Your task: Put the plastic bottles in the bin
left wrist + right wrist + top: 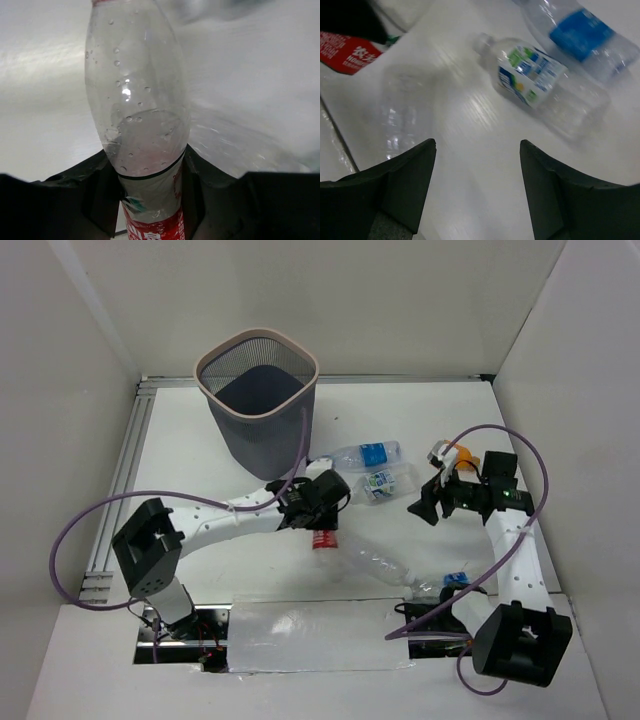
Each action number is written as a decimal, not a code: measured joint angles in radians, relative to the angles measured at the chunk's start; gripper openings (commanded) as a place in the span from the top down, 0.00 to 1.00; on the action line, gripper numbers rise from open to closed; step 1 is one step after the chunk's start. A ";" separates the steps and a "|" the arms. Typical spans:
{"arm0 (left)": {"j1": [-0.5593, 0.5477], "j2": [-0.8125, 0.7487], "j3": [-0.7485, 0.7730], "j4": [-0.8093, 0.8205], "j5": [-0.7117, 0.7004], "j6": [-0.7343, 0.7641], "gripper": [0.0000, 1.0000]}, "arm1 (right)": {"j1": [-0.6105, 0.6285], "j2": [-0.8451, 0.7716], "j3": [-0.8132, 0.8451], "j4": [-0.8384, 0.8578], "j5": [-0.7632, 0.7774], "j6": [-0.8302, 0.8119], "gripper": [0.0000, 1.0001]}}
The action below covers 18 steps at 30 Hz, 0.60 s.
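Toward the near edge of the table [420,410], right of centre, a clear bottle [383,569] lies on its side, slanting toward the right arm's base; I can make out no label on it. Just beyond it, about mid-table, the left gripper [322,520] is clenched on the red-label bottle [325,538]. Seen from the wrist, the dark fingers [102,192] press it from both sides where the red label begins, and its droplet-beaded clear body sticks out ahead of them. Whether that bottle is lifted off the table I cannot tell. To the right and a little farther back, the right gripper [422,507] hangs released, its two fingers [405,185] spread wide with only bare table between them, pointing left toward the middle. Just past its tips the green-and-white-label bottle [385,483] lies on its side. Close against it on the far side lies the blue-label bottle [365,453], also flat on the table; whether the two touch I cannot say. A small orange object [460,452] shows just behind the right wrist, toward the right edge. Farthest off, close to the far edge and left of centre, the bin [250,445] stands upright, dark mesh under a pinkish rim. Every bottle I can see lies outside it, and the blue-label one is the nearest to its foot.
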 measured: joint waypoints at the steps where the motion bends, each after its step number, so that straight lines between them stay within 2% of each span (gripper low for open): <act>1: -0.014 -0.007 0.054 0.002 0.002 0.049 0.79 | 0.018 0.000 -0.001 -0.010 -0.029 -0.033 0.26; 3: -0.032 -0.028 0.170 0.027 0.000 0.144 0.87 | 0.070 0.000 -0.006 -0.013 -0.075 -0.076 0.27; 6: -0.006 -0.048 0.382 0.052 -0.001 0.285 0.87 | 0.138 -0.006 -0.023 0.007 -0.098 -0.068 0.27; 11: 0.179 -0.058 0.660 0.139 -0.037 0.433 0.86 | 0.220 -0.009 -0.046 0.040 -0.085 0.008 0.27; 14: 0.305 -0.057 0.713 0.163 -0.104 0.465 0.83 | 0.270 -0.007 -0.049 0.075 -0.061 0.061 0.25; 18: 0.435 -0.037 0.705 0.188 -0.192 0.479 0.76 | 0.354 0.016 -0.056 0.182 0.081 0.162 0.22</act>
